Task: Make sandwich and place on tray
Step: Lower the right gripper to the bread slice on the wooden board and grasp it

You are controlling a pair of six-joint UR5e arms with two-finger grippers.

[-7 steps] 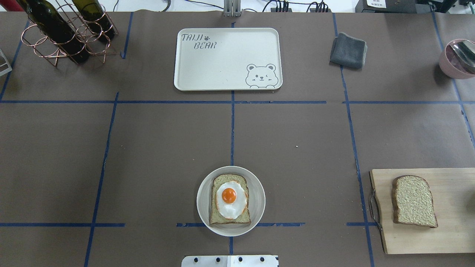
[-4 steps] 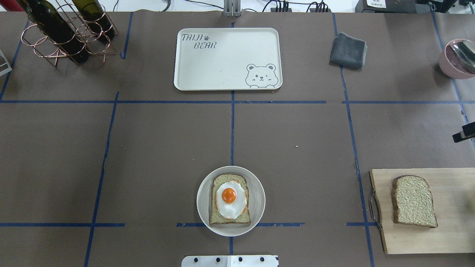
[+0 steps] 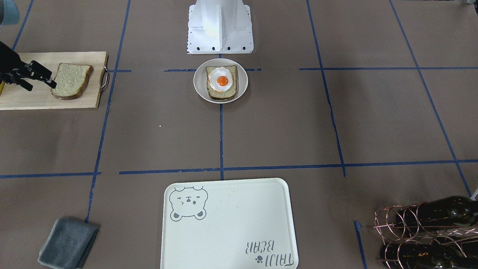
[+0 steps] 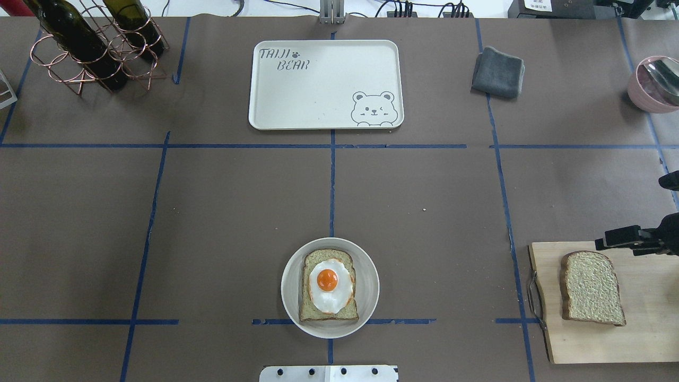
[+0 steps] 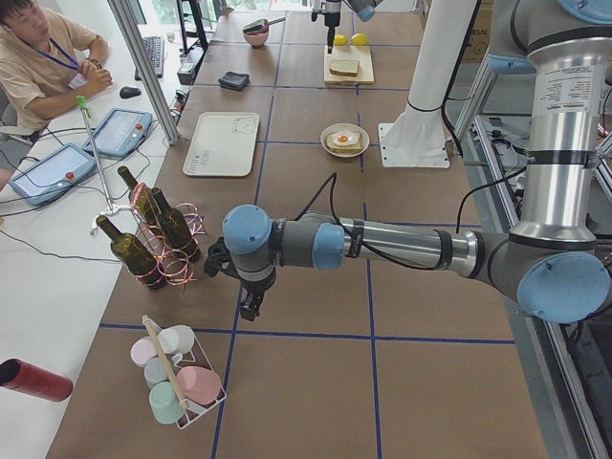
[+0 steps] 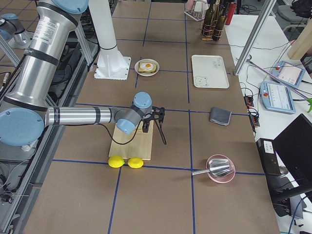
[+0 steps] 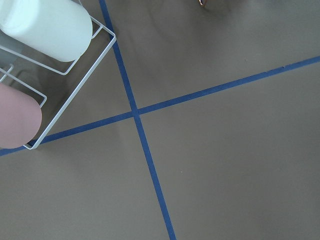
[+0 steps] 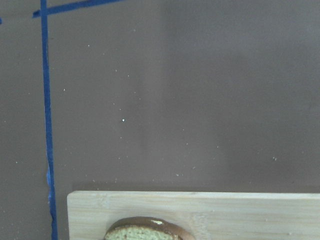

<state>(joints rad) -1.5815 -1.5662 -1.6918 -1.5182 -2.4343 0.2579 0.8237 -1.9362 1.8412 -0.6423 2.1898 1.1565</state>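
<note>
A small round plate [image 4: 290, 297] holds one bread slice [image 4: 313, 313] with a fried egg [image 4: 329, 284] on top, near the robot's base; it also shows in the front view [image 3: 222, 80]. A second bread slice [image 4: 591, 288] lies on a wooden cutting board [image 4: 647, 329] at the right. My right gripper [image 4: 634, 212] is open and empty, hovering just beyond that slice's far edge; the front view [image 3: 39, 80] shows it beside the slice [image 3: 71, 80]. The tray [image 4: 324, 85] lies bare at the far centre. My left gripper [image 5: 247, 296] is far left and open.
A copper rack with wine bottles [image 4: 95, 42] stands far left. A grey cloth [image 4: 498, 71] lies right of the tray. A pink bowl with a metal scoop [image 4: 655, 85] is far right. Two lemons [image 6: 125, 162] lie by the board. A cup rack [image 5: 177, 382] stands near the left gripper.
My right gripper came in from the right edge and moved nearer to the cutting board and the loose bread slice. Bread, plate and tray have not moved.
</note>
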